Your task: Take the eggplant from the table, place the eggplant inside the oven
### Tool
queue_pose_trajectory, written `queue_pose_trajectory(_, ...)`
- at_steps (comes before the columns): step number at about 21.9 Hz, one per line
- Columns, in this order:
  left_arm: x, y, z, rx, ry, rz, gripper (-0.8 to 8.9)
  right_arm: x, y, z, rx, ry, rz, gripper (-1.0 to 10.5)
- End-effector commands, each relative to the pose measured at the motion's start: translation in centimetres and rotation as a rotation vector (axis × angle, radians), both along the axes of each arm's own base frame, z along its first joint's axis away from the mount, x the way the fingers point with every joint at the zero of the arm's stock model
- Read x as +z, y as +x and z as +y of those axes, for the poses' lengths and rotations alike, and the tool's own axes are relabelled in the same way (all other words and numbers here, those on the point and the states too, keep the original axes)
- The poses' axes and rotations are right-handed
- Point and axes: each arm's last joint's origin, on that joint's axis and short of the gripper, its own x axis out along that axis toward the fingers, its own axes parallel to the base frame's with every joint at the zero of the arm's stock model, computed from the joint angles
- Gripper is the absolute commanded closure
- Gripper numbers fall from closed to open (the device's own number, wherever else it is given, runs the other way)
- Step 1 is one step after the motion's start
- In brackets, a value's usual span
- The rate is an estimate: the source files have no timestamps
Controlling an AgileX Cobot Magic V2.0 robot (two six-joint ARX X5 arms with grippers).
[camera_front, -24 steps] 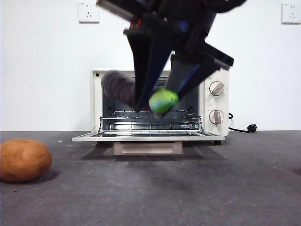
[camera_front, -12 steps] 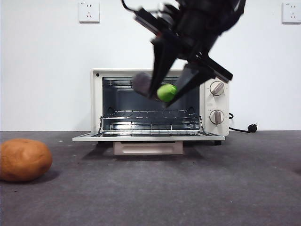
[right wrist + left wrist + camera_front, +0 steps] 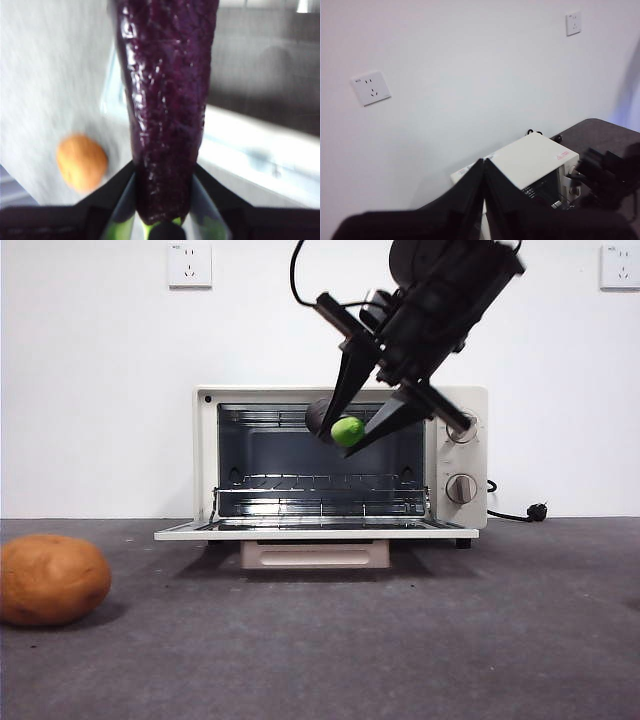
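Observation:
My right gripper [image 3: 350, 433] is shut on the eggplant [image 3: 340, 426], holding it in the air in front of the upper part of the open oven [image 3: 330, 465]. The green stem cap faces the front camera and the purple body points toward the oven cavity. In the right wrist view the dark purple eggplant [image 3: 167, 105] runs out between the jaws [image 3: 162, 220], over the lowered oven door. My left gripper [image 3: 484, 167] is raised high above the oven [image 3: 535, 160], shut and empty.
The oven door [image 3: 316, 532] lies flat, with the wire rack [image 3: 320, 483] behind it. An orange-brown potato [image 3: 52, 579] sits on the dark grey table [image 3: 400, 640] at the front left, also the potato [image 3: 81, 162] in the right wrist view. A power cord [image 3: 515, 512] trails right of the oven.
The right gripper has carried the eggplant up and away from the front camera toward the oven opening, so both look smaller. The potato and oven have not moved.

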Motion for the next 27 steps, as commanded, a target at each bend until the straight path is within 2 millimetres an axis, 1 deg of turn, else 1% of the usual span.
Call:
queue_pose_trajectory(1, 0.0, -0.1, 0.0, -0.004, 0.011, -0.003, 8.19, -1.0, 1.6, 0.5, -0.032, 0.030, 0.052, 9.6)
queue_pose_trajectory(6, -0.1, -0.2, 0.1, -0.005, 0.011, -0.003, 8.19, -1.8, 3.8, 1.2, -0.072, 0.059, 0.071, 9.6)
queue_pose_trajectory(12, -0.1, -0.3, 0.1, -0.005, 0.012, 0.000, 8.19, -2.2, 5.8, 1.8, -0.160, 0.133, 0.057, 9.6)
queue_pose_trajectory(16, -0.3, -0.3, 0.1, -0.005, 0.019, 0.017, 8.19, -2.4, 6.5, 1.7, -0.245, 0.136, 0.027, 9.6)
queue_pose_trajectory(21, -0.3, -0.3, 0.1, -0.005, 0.020, 0.021, 8.19, -2.4, 6.9, 1.4, -0.360, 0.069, -0.034, 9.5)
queue_pose_trajectory(25, -0.3, -0.3, 0.1, -0.005, 0.020, 0.021, 8.19, -2.3, 7.1, 1.3, -0.386, 0.054, -0.062, 9.4)
queue_pose_trajectory(26, -0.3, -0.3, 0.1, -0.005, 0.021, 0.022, 8.19, -2.3, 7.2, 1.3, -0.390, 0.053, -0.069, 9.4)
queue_pose_trajectory(27, -0.3, -0.3, 0.1, -0.005, 0.021, 0.023, 8.19, -2.2, 7.2, 1.3, -0.398, 0.051, -0.077, 9.0)
